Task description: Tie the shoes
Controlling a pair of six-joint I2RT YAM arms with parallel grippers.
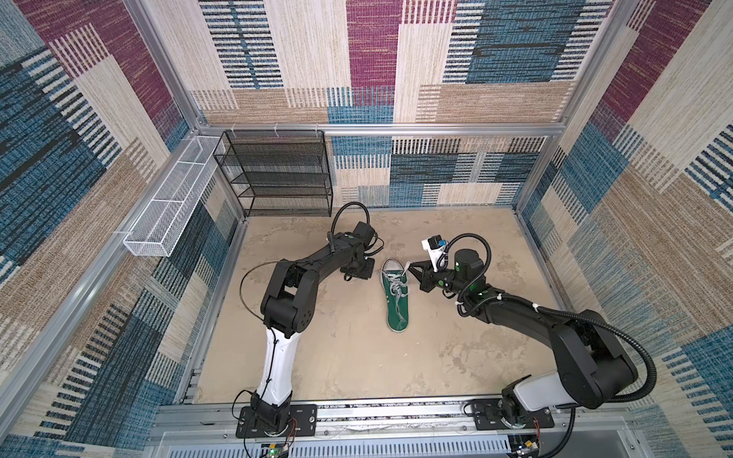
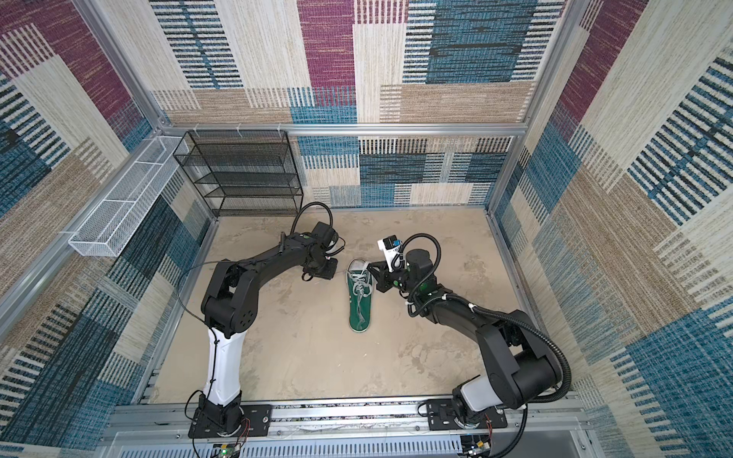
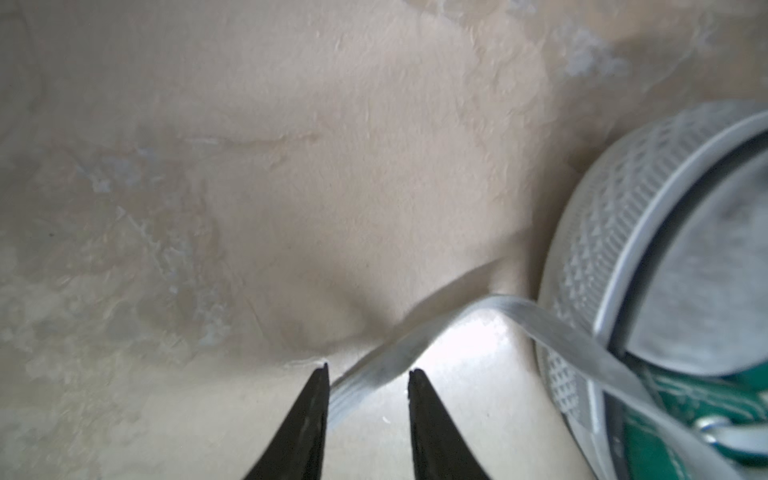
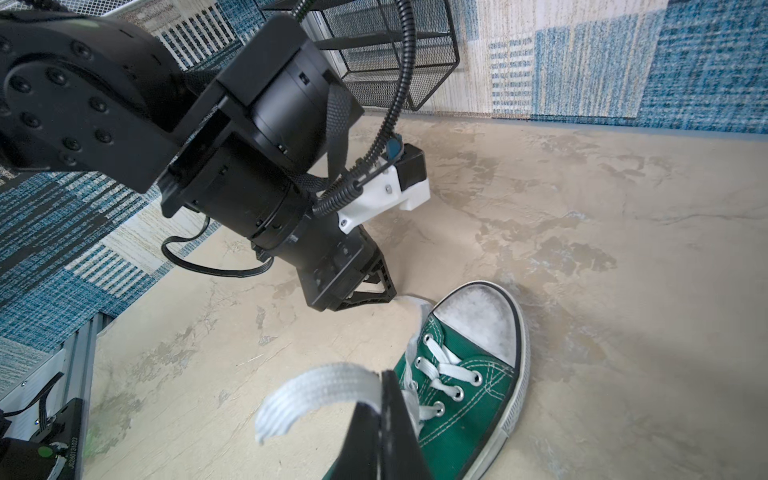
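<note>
The shoe (image 1: 394, 295) lies on the floor (image 1: 337, 357), its long axis running near to far, heel near, toe far. Right of the toe, the right gripper (image 4: 384, 388) is clamped on the right lace (image 4: 316, 384). Left of the toe, the left gripper (image 3: 368, 370) stands part open, with the left lace (image 3: 519, 311) running loose between its jaws. Closing there looks to be the next move.

Black mesh rack (image 1: 277, 174) beside white wire basket (image 1: 174, 200), far-left corner.

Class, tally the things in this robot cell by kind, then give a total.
Dark green canvas sneaker with white toe cap: 1
Black wire-mesh shelf rack: 1
White wire-mesh basket: 1
Black-and-white robot arms: 2
Total: 5
</note>
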